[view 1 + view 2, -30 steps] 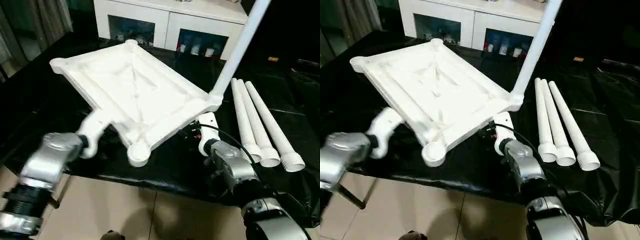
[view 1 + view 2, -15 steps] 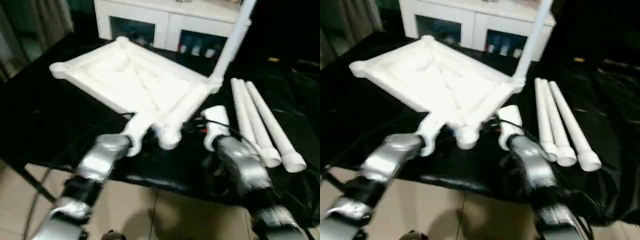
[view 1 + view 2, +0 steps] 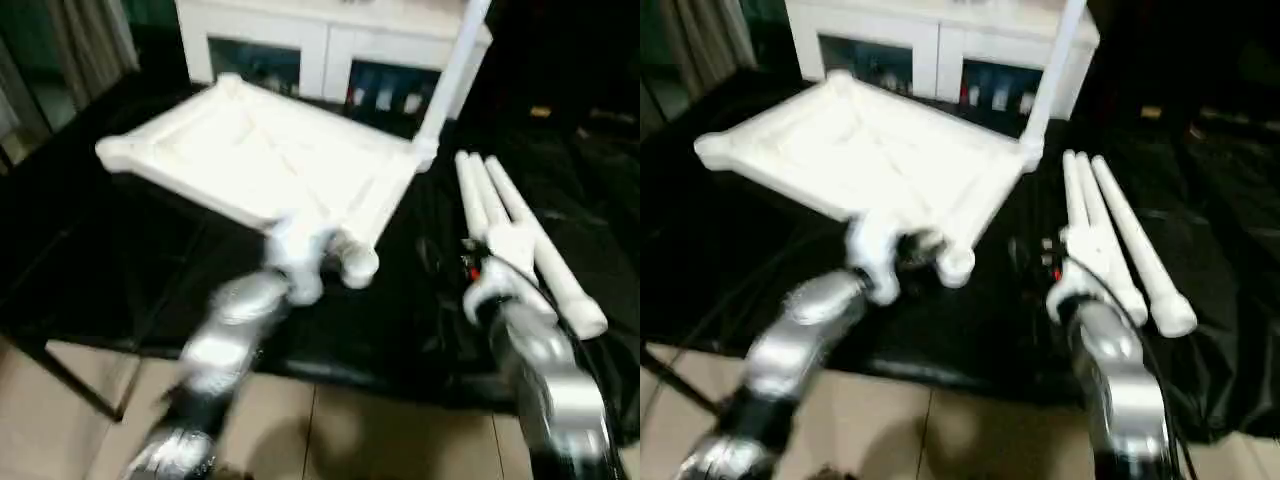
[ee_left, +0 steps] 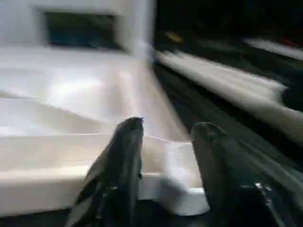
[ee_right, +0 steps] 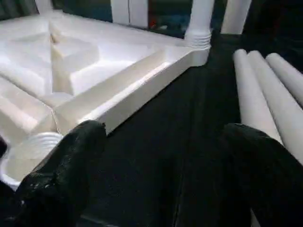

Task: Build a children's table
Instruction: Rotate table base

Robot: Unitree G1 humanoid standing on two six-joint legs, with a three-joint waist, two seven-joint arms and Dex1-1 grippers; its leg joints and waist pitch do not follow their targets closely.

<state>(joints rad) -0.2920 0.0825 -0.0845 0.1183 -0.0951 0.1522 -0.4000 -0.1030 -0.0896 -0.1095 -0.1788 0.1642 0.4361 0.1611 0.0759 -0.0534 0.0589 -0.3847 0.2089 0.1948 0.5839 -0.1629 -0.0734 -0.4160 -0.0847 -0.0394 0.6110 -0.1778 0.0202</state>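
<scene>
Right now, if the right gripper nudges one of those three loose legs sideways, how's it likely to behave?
The legs are smooth round tubes lying side by side on the black cloth, so one would probably roll. They taper, so it would likely curve rather than roll straight. They look like hollow plastic, so probably light and stiff.

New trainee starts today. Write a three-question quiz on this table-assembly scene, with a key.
1. How many long white tapered tube legs lie loose on the black cloth?
2. True or false: one leg already stands in a corner socket of the white plastic square tabletop.
3. The right end effector is: A) open and empty, B) shut on a leg.

Key: 1) three; 2) true; 3) A
</scene>
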